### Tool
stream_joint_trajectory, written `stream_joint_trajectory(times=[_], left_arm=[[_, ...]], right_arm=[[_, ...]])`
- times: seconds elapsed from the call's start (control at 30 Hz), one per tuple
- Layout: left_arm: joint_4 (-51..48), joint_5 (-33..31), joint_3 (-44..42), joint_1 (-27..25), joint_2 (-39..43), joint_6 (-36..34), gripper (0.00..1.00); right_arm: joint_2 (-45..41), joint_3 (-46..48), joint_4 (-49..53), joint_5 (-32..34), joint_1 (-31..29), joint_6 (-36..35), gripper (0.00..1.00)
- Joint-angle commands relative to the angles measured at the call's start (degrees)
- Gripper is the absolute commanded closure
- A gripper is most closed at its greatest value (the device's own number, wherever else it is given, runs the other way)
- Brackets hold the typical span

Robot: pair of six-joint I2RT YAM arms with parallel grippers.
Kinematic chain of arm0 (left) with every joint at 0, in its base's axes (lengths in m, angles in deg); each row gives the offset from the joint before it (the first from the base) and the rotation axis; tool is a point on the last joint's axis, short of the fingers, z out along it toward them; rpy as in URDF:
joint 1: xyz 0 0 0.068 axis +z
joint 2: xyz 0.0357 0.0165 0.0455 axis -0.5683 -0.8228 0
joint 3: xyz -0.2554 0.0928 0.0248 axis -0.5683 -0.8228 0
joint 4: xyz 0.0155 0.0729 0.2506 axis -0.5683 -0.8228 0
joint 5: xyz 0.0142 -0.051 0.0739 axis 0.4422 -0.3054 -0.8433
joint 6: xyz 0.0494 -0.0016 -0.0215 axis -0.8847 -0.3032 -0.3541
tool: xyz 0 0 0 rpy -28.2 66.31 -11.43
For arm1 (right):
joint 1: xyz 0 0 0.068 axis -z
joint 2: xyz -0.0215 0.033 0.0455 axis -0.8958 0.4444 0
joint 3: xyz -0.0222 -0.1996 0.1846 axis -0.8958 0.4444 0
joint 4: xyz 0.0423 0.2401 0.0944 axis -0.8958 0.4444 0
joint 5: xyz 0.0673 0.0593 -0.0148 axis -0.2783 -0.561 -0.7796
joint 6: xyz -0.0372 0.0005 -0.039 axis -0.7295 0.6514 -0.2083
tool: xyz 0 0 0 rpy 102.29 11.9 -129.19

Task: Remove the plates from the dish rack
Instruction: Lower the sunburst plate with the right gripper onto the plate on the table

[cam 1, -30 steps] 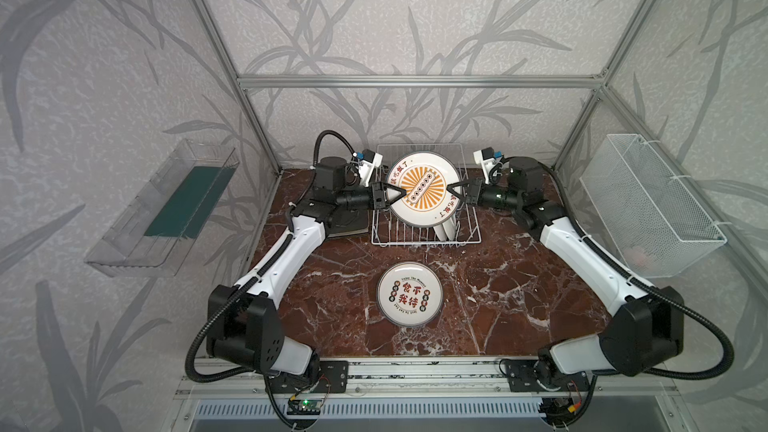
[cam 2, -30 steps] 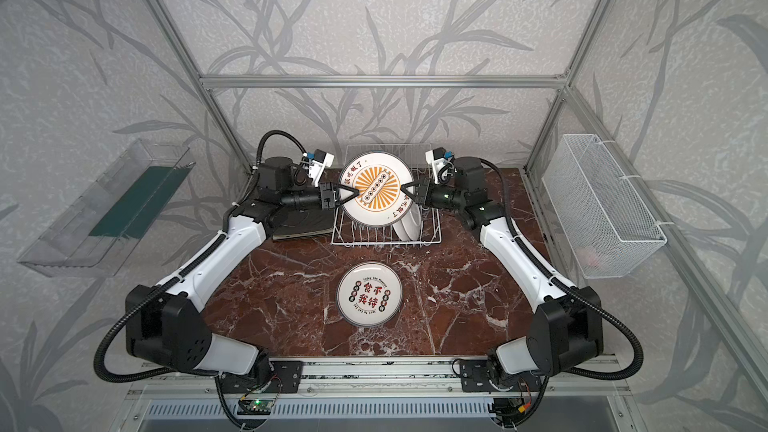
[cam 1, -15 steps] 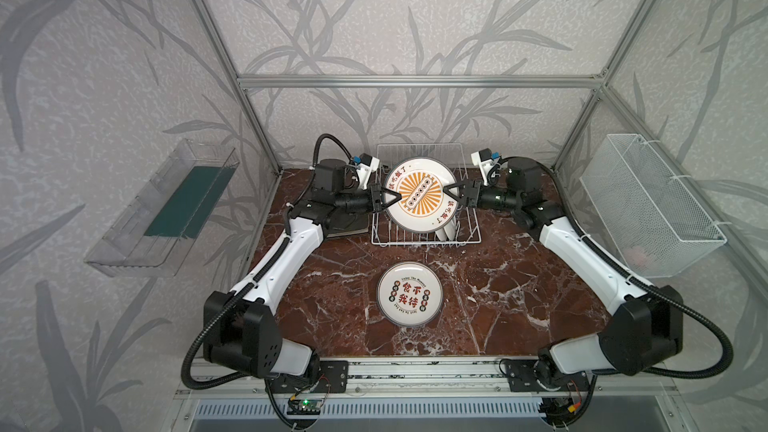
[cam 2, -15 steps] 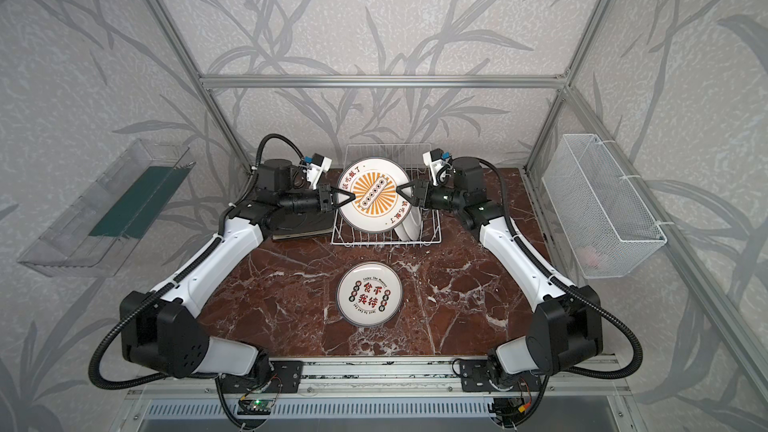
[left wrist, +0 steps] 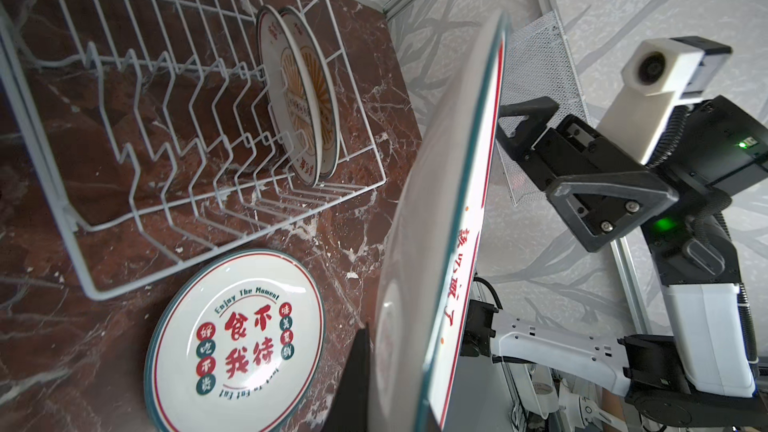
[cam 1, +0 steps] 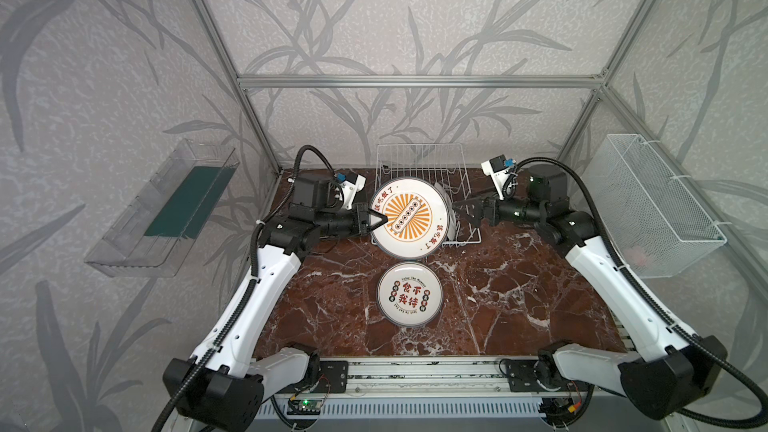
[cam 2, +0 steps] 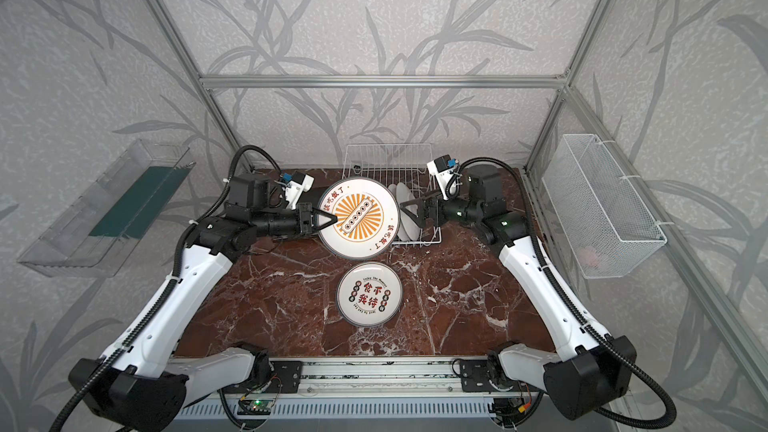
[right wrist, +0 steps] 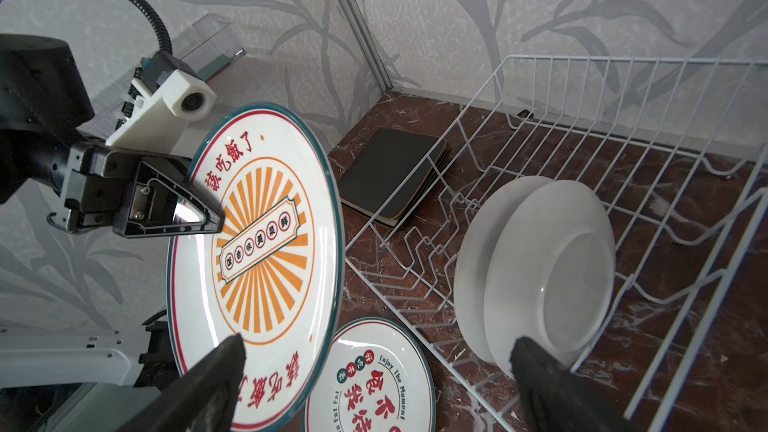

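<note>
A round white plate with an orange sunburst face (cam 1: 409, 218) (cam 2: 359, 218) hangs tilted over the front edge of the white wire dish rack (cam 1: 419, 160) (right wrist: 623, 118). My left gripper (cam 1: 376, 219) (cam 2: 328, 219) is shut on its left rim; in the left wrist view the plate (left wrist: 449, 222) shows edge-on beside one black finger (left wrist: 353, 380). My right gripper (cam 1: 461, 214) (right wrist: 376, 351) stands open just right of the plate, touching nothing. Two white plates (right wrist: 540, 268) (left wrist: 299, 89) stand upright in the rack. Another round plate with red characters (cam 1: 409, 293) (left wrist: 237, 342) lies flat on the table.
A black notebook lies on the marble table left of the rack. A clear plastic tray (cam 1: 166, 209) hangs on the left wall. A white mesh basket (cam 1: 652, 205) hangs on the right wall.
My left gripper closed on the sunburst plate's rim and my right gripper opened and let go of it. The plate has come forward and slightly left, off the rack.
</note>
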Motion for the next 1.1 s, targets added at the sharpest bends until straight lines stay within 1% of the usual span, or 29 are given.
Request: stream_joint_trajectory(times=[0.0, 0.1, 0.17, 0.23, 0.33, 0.47, 0.57, 0.63, 0.73, 0.87, 1.07], left_arm=[[-7.1, -0.4, -3.2, 0.1, 4.6, -1.1, 1.0], [-8.5, -0.3, -7.9, 0.1, 7.2, -0.2, 1.0], [-6.9, 2.1, -12.0, 0.0, 8.9, 0.7, 1.0], [-5.5, 3.8, -15.7, 0.0, 10.2, 2.2, 1.0], [-4.8, 3.9, -19.5, -0.1, 12.9, 2.6, 1.0], [-3.7, 4.0, -25.3, -0.5, 15.5, 3.1, 1.0], [-2.9, 2.8, -28.2, -0.8, 16.4, 3.6, 1.0], [-0.2, 2.2, -30.5, -0.9, 16.9, 5.7, 1.0], [5.4, 2.1, -34.0, -1.1, 16.6, 8.9, 1.0], [8.7, 2.0, -36.1, -1.1, 15.1, 8.8, 1.0], [10.6, 1.3, -35.4, -1.3, 9.6, 7.1, 1.0]], right_arm=[[-4.6, 2.9, 5.8, 0.2, 0.2, -11.8, 0.01], [-7.2, 4.3, 8.7, 0.5, 0.0, -16.5, 0.01], [-7.8, 4.2, 11.9, 0.7, -0.3, -19.3, 0.01], [-8.5, 4.5, 14.5, 1.0, -1.4, -22.4, 0.01], [-10.2, 6.2, 15.8, 2.5, -3.9, -26.3, 0.01], [-10.0, 6.2, 17.6, 5.0, -7.6, -27.8, 0.01], [-9.2, 5.5, 19.2, 7.4, -10.5, -29.4, 0.01], [-8.6, 5.2, 18.8, 9.1, -12.0, -29.4, 0.01], [-7.6, 4.4, 18.9, 9.8, -13.6, -29.5, 0.01], [-7.2, 4.6, 18.8, 10.1, -14.5, -29.9, 0.01], [-6.0, 4.7, 21.1, 12.5, -15.6, -31.8, 0.01]])
